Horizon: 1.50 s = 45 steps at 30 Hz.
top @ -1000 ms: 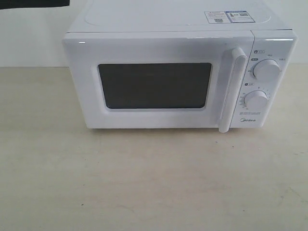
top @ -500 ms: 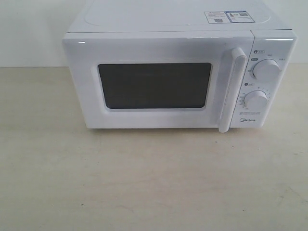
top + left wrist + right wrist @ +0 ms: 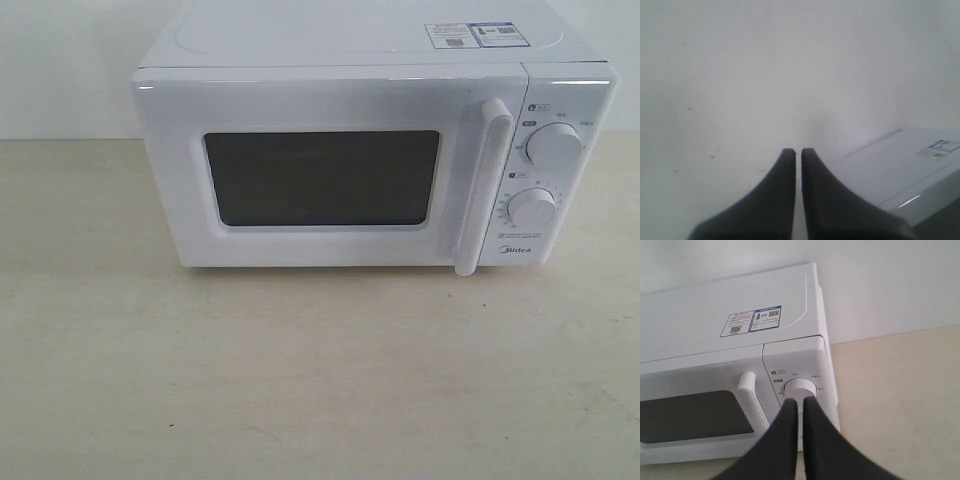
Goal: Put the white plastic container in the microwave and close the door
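The white microwave [image 3: 370,150] stands on the beige table with its door [image 3: 320,170] shut, dark window facing me and the long white handle [image 3: 483,185] at the door's right edge. The white plastic container is out of view. Neither gripper appears in the exterior view. In the left wrist view my left gripper [image 3: 796,151] is shut with nothing in it, pointing at a pale wall beside the microwave's top [image 3: 900,165]. My right gripper [image 3: 799,401] is shut and empty, held in front of the upper dial [image 3: 801,387], apart from the microwave [image 3: 730,360].
Two round dials [image 3: 553,145] sit on the right control panel. Stickers [image 3: 472,35] lie on the microwave's top. The beige table [image 3: 300,380] stretches in front of the oven, with a white wall behind.
A dark arm part at the top left corner one second ago has left the exterior view. The microwave and its door have not moved.
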{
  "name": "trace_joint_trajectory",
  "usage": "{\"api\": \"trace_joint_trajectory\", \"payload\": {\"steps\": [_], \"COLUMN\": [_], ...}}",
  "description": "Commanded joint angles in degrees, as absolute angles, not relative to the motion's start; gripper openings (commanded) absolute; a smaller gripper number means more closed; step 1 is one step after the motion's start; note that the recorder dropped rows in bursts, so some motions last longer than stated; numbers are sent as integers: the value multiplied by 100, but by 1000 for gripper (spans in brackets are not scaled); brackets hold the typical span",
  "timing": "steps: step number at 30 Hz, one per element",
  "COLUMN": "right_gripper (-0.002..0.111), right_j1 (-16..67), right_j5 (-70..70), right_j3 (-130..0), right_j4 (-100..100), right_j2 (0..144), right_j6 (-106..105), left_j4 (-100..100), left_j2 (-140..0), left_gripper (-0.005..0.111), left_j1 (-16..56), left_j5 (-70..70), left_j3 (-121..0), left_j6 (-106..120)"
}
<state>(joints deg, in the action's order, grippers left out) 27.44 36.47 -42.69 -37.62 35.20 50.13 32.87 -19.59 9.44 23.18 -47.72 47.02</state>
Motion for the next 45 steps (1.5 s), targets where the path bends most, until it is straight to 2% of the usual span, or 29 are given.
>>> {"api": "trace_joint_trajectory", "payload": {"steps": [1,12,19,32,35,38,45], "right_gripper": [0,0,0,0,0,0,0], "right_j1": [2747,2747,2747,2747,2747,2747,2747], "right_j5": [3639,3639,3629,3661,3661,3661,3649], "right_j3": [-4250,-4250,-4250,-4250,-4250,-4250,-4250], "right_j4": [-3794,-3794,-3794,-3794,-3794,-3794,-3794], "right_j2": [3501,3501,3501,3501,3501,3501,3501], "right_j6": [5003,5003,5003,5003,5016,5016,5016], "left_j4": [3082,3095,3083,2658,2180,674,510], "left_j2": [-1373,-203,0,0,0,0,0], "left_gripper": [4,4,4,4,4,4,4], "left_j1": [428,-139,-380,-425,-425,-425,-425], "left_j5": [1873,338,275,586,1342,1687,1675], "left_j3": [-4070,-1564,-593,0,0,0,0], "left_j6": [4583,3988,3988,3926,2791,396,146]}}
